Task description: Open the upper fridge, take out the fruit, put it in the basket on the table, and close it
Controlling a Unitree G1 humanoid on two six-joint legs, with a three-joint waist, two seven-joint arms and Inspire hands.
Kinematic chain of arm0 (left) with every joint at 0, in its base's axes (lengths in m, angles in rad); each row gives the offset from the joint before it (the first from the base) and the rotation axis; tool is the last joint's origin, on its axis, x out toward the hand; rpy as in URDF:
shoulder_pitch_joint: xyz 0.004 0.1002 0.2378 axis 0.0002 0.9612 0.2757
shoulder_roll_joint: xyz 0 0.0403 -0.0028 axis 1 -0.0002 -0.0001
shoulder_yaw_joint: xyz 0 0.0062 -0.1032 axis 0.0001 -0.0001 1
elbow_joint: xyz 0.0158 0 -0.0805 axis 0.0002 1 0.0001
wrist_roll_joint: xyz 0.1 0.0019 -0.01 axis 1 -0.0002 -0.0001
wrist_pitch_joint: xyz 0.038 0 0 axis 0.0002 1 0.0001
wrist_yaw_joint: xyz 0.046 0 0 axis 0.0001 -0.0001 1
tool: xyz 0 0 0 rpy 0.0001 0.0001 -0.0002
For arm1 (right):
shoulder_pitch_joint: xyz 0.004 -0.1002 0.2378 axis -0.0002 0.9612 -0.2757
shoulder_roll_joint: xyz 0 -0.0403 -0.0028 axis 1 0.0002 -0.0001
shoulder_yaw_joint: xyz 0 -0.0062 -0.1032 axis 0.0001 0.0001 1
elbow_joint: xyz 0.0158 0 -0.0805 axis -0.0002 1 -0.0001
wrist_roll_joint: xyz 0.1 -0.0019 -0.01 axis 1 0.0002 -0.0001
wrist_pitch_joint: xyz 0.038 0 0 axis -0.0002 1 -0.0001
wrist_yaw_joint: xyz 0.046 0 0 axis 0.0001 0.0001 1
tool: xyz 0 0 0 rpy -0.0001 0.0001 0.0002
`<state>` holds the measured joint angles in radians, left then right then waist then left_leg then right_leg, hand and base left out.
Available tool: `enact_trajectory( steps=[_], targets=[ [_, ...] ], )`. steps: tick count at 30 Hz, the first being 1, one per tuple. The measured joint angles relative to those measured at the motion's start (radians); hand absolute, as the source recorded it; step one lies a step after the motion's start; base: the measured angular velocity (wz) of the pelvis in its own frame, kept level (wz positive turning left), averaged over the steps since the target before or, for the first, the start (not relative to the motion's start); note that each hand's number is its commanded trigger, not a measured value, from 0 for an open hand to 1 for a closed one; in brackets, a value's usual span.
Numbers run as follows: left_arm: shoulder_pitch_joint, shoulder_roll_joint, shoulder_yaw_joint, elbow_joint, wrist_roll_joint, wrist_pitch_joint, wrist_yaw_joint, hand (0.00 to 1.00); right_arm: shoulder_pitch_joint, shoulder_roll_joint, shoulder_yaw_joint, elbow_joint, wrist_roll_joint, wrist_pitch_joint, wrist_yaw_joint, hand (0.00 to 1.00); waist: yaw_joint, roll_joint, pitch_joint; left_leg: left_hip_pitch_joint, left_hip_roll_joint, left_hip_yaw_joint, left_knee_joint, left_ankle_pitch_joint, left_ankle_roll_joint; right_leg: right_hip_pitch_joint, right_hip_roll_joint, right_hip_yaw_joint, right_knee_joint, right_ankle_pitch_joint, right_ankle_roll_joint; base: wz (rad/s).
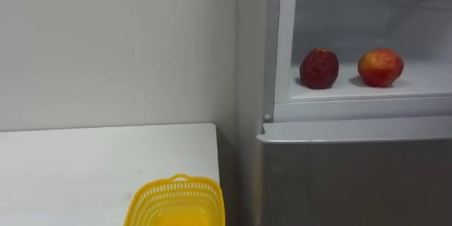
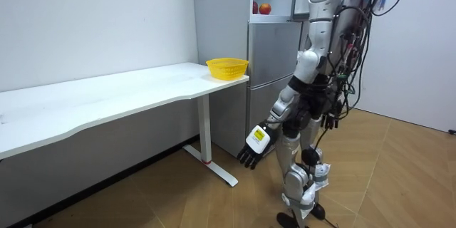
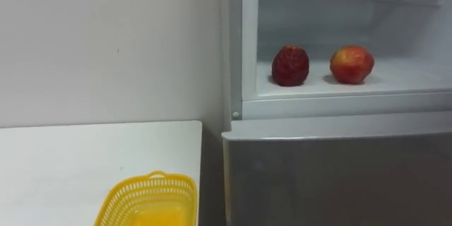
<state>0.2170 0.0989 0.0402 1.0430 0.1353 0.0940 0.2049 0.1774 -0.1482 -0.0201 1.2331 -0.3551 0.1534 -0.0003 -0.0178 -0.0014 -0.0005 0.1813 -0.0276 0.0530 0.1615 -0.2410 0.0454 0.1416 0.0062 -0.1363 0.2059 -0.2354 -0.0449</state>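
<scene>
Holds nothing in the open, loose left hand (image 2: 253, 146) hanging low, stands by the yellow basket (image 1: 176, 201) at the table's (image 1: 85, 162) end, and faces a dark red fruit (image 1: 319, 68), just beside the frame (image 1: 282, 42), and an apple (image 1: 381, 68), set apart and untaken on the fridge's (image 1: 353, 176) open upper shelf (image 1: 424, 85) with clear room above.

- A long white table (image 2: 107, 96) stands against the wall on the left. Its right end is just beside the fridge (image 1: 353, 176), with a narrow dark gap between them.
- A yellow mesh basket (image 1: 176, 199) sits on the table's right end, close to the edge, with a small handle loop on its rim.
- A plain pale wall (image 1: 106, 42) rises behind the table.
- A white table leg (image 2: 206, 132) ends in a flat foot.
- The wood floor (image 2: 178, 199) is laid in a herringbone pattern.
</scene>
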Motion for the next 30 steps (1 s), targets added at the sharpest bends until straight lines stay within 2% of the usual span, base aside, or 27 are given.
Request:
enact_trajectory(
  steps=[3,5,10,14,19,22,26,28,30],
  targets=[
    [0.002,0.003,-0.009,0.014,0.037,0.0,0.0,0.0,0.0,0.0,-0.002,-0.039,0.001,-0.014,-0.032,0.0,-0.004,-0.001,0.0008,-0.002,-0.001,0.002,0.0,0.0,0.0,0.0,0.001,0.003,-0.002,0.001,0.002,-0.02],
    [0.008,0.015,-0.022,0.019,0.04,0.0,0.0,0.0,0.001,0.002,-0.001,-0.073,0.0,-0.033,-0.06,0.0,-0.005,0.0,0.0017,-0.003,0.0,0.002,0.0,0.0,0.0,0.001,0.001,0.004,-0.003,0.001,0.002,0.0],
    [0.031,0.024,-0.032,0.018,0.14,0.004,-0.002,0.0,0.004,0.004,-0.002,-0.124,0.001,-0.07,-0.111,0.0,-0.006,0.001,0.0029,-0.004,0.004,0.03,0.0,0.0,0.0,-0.005,0.004,0.016,-0.003,-0.001,0.001,-0.04],
    [0.036,0.023,-0.035,0.001,0.231,0.008,-0.019,0.0,0.047,0.014,-0.003,-0.224,0.002,-0.078,-0.16,0.0,-0.006,0.0,0.0023,-0.024,0.006,0.036,0.0,-0.001,0.0,-0.03,0.01,0.035,0.0,0.0,0.002,-0.05],
    [0.042,0.023,-0.069,-0.001,0.231,0.008,-0.016,0.0,0.105,0.046,-0.002,-0.389,0.083,-0.102,-0.218,0.0,-0.005,0.006,0.0003,-0.039,0.017,0.065,0.001,-0.001,0.0,-0.047,0.02,0.056,-0.001,0.013,-0.005,-0.17],
    [0.041,0.022,-0.09,-0.009,0.231,0.004,-0.017,0.0,0.129,0.067,0.001,-0.506,0.132,-0.145,-0.25,0.0,-0.005,0.013,-0.0002,-0.039,0.022,0.081,0.001,-0.003,-0.003,-0.058,0.026,0.072,-0.004,0.018,-0.006,-0.16],
    [0.042,0.023,-0.093,-0.051,0.229,-0.025,-0.016,0.0,0.169,0.066,0.033,-0.698,0.156,-0.185,-0.283,0.0,-0.011,0.018,-0.004,-0.047,0.022,0.082,0.001,-0.003,-0.004,-0.068,0.028,0.078,-0.003,0.021,-0.007,-0.05],
    [0.051,0.022,-0.095,-0.084,0.23,-0.057,-0.006,0.0,0.191,0.067,0.038,-0.843,0.156,-0.203,-0.289,0.0,-0.017,0.018,-0.0077,-0.046,0.023,0.087,0.003,-0.003,-0.003,-0.069,0.028,0.08,0.001,0.025,-0.007,-0.06],
    [0.058,0.023,-0.102,-0.083,0.23,-0.082,0.023,0.0,0.195,0.066,0.038,-0.938,0.159,-0.227,-0.298,0.0,-0.026,0.021,-0.0067,-0.046,0.023,0.092,0.005,-0.003,-0.003,-0.069,0.028,0.081,0.004,0.026,-0.007,-0.06]
  ],
)
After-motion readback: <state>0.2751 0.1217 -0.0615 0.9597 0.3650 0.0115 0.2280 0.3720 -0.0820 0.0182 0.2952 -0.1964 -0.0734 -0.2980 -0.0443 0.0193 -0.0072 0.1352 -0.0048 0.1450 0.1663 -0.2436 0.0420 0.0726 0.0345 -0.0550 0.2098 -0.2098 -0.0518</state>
